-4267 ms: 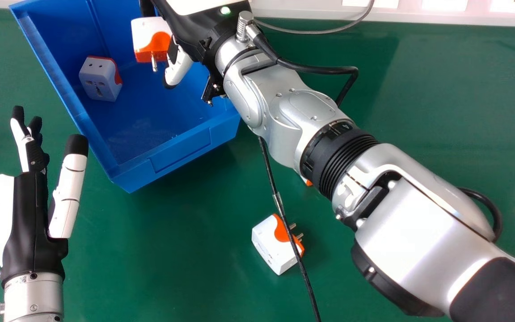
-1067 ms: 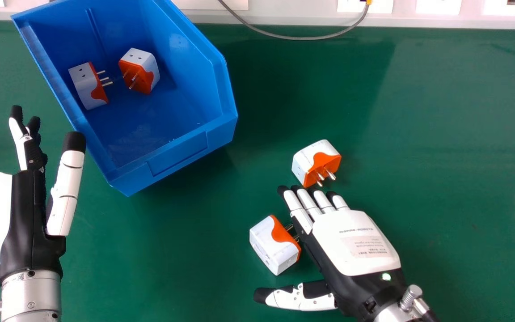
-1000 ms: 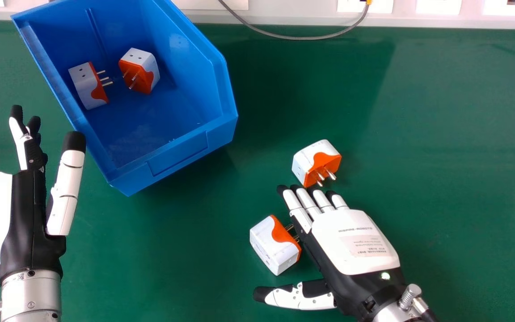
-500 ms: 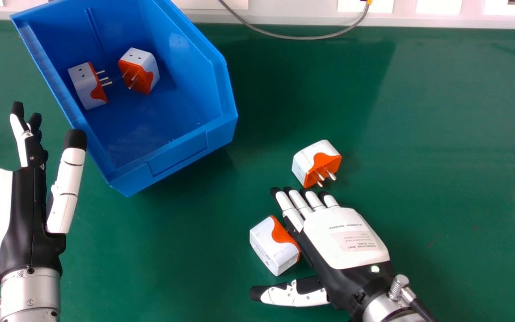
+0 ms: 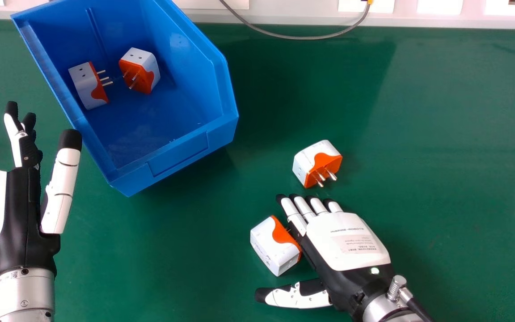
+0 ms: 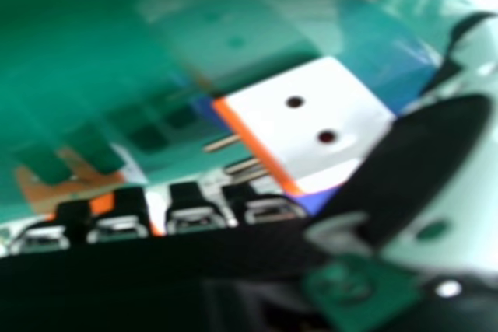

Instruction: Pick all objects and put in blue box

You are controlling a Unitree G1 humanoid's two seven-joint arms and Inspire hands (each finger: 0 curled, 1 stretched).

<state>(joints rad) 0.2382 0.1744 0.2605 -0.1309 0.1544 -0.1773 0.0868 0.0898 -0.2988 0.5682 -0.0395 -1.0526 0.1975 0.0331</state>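
My right hand [image 5: 344, 241] is at the lower right of the head view, fingers extended and thumb spread. Between its thumb and fingers lies a white and orange adapter [image 5: 273, 246] on the table, its pin side toward the hand. In the right hand view this adapter [image 6: 311, 126] sits between the fingertips and thumb of my right hand [image 6: 194, 215]. A second adapter [image 5: 311, 161] lies just beyond the fingertips, pins facing the hand. Two more adapters, one at left [image 5: 86, 87] and one at right [image 5: 143, 67], rest inside the blue box [image 5: 177, 154]. My left hand [image 5: 23, 219] is open beside the box.
The green table [image 5: 396, 112] extends around the box and adapters. A grey cable [image 5: 302, 37] loops over the far table edge, along a pale ledge [image 5: 293, 11].
My right hand has left the box and come down beside the near adapter, with small shifts since. The adapter it held now lies in the box. My left hand has shifted slightly left.
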